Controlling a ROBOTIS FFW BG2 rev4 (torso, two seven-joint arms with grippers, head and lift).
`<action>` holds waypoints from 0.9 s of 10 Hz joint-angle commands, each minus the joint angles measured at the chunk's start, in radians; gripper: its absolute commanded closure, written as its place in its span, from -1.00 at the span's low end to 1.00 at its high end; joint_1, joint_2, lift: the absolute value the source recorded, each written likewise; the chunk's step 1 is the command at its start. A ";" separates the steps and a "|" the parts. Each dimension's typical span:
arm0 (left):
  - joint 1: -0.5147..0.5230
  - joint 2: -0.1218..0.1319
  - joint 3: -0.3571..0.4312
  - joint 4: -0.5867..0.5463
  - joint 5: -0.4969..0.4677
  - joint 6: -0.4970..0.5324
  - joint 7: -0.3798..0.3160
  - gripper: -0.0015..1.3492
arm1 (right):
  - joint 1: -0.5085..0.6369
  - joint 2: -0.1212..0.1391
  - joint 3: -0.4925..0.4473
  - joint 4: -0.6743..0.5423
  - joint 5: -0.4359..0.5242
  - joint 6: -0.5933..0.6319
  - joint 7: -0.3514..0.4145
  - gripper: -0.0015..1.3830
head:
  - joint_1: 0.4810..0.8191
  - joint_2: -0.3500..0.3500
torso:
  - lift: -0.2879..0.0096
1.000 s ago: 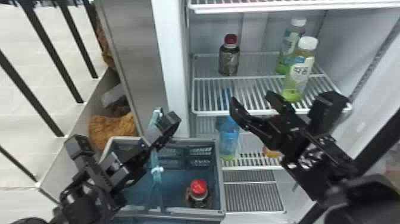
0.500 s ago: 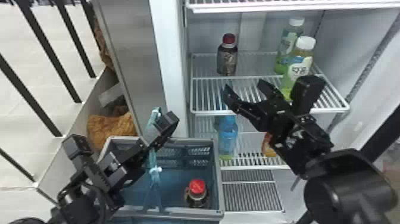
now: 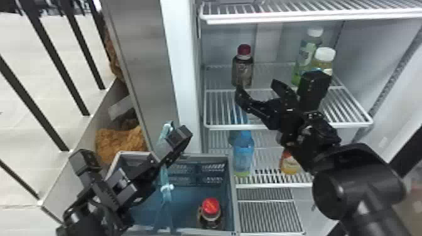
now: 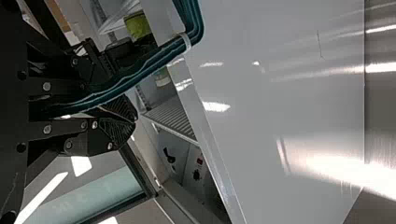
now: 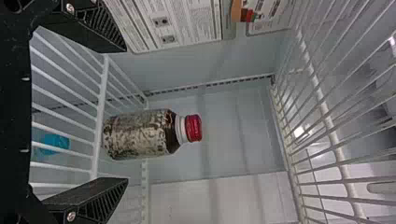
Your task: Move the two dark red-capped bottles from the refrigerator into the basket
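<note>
The left hand [image 3: 180, 135] is closed on the teal fabric handle [image 3: 166, 188] of the grey-blue plastic basket [image 3: 233, 201]. In the basket one dark, red-capped bottle [image 3: 210, 207] stands near the right-hand rim. The right hand [image 3: 259, 91] is empty, its flat black fingers spread open in front of the other dark bottle with a red cap [image 3: 242, 70], which stands upright on the white wire refrigerator shelf [image 3: 224, 126]. To its right stand two white-capped bottles [image 3: 325, 55].
</note>
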 commanded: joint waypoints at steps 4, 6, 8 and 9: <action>-0.003 0.004 -0.004 0.000 0.002 0.002 0.001 0.78 | -0.129 0.017 0.036 0.166 0.019 -0.008 -0.022 -0.86 | -0.06 0.13 | 0.71; -0.006 0.004 -0.004 0.002 0.002 0.002 0.001 0.78 | -0.185 0.027 0.054 0.256 0.017 -0.032 -0.028 -0.86 | -0.08 0.14 | 0.71; -0.011 0.007 -0.010 0.005 0.002 0.005 -0.001 0.78 | -0.239 0.032 0.072 0.320 0.017 -0.035 -0.043 -0.86 | -0.11 0.14 | 0.71; -0.013 0.007 -0.012 0.007 0.002 0.002 -0.001 0.78 | -0.261 0.034 0.084 0.340 0.019 -0.037 -0.045 -0.86 | -0.14 0.13 | 0.71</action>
